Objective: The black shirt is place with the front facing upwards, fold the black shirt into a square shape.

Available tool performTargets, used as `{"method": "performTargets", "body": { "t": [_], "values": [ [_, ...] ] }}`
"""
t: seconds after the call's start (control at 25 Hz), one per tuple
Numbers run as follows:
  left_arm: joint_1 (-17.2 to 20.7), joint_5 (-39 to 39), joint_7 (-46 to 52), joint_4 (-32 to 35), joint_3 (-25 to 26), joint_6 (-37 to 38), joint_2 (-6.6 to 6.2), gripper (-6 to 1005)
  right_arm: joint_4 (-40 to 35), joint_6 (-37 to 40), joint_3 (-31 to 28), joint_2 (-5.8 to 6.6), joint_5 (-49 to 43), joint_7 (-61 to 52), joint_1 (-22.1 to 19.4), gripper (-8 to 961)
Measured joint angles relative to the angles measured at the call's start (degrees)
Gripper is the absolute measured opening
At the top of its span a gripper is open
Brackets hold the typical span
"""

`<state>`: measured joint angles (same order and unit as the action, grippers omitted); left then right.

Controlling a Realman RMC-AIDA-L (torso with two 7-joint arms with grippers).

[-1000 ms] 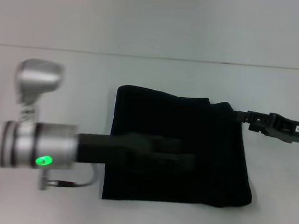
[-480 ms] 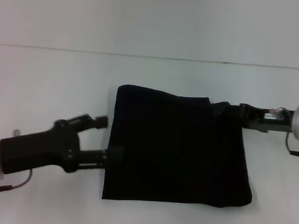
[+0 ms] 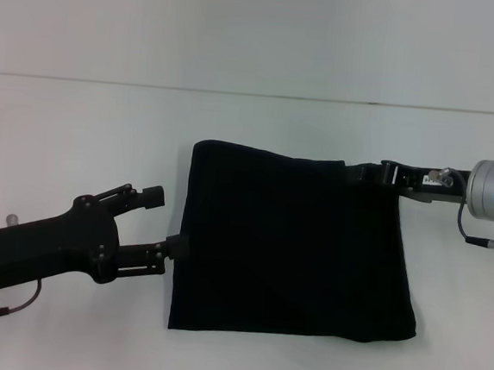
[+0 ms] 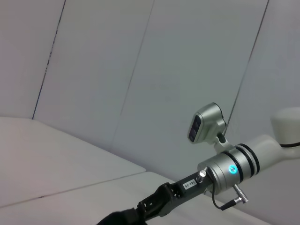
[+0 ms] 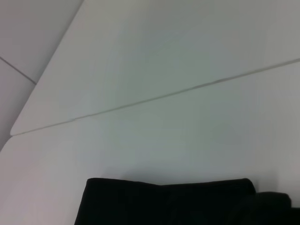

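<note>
The black shirt (image 3: pixel 294 245) lies folded flat on the white counter (image 3: pixel 78 136), a near-square block slightly wider than deep, its long axis running left to right across the robot's front. No lettering or neck label shows on its upper face. The left gripper (image 3: pixel 164 223) sits at the shirt's left edge, its jaws apart, one finger (image 3: pixel 177 247) hovering over the cloth edge and the other clear of it above. The right gripper (image 3: pixel 385 173) is at the shirt's far right corner; whether its jaws are apart or clamped on the cloth cannot be told.
</note>
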<state>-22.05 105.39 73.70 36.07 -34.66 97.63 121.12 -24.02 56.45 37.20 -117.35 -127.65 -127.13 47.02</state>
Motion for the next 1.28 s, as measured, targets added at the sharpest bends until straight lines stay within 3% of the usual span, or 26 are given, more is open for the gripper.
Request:
{"method": "performTargets", "body": {
  "t": [0.2,0.32,0.52,0.76,1.0,1.28],
  "values": [
    [0.03,0.41,0.09,-0.47,0.03,-0.35,-0.07,951,0.13,-0.35,-0.23,0.01,0.12,0.04,0.04,402],
    [0.05,0.38,0.04,-0.94,0.03,-0.63,-0.17,950,-0.24,-0.27,-0.50,-0.10,0.33,0.12,0.03,167],
    [-0.07,0.42,-0.05,-1.87,0.03,-1.36,-0.28,950,-0.82,1.38,-0.51,-0.13,4.48,2.42,-0.55,16],
    [-0.07,0.35,0.26,-2.18,0.03,-1.46,-0.55,950,-0.94,2.09,-0.63,0.17,7.49,5.71,-1.57,17],
    [0.15,0.15,0.65,-2.27,0.03,-1.48,-0.64,950,-0.61,-6.27,0.11,-0.22,7.30,7.68,-2.20,18],
    [0.08,0.29,1.00,-2.27,0.03,-1.48,-0.62,949,-0.23,-13.04,2.10,-2.05,7.15,8.06,-1.77,19]
  ]
}}
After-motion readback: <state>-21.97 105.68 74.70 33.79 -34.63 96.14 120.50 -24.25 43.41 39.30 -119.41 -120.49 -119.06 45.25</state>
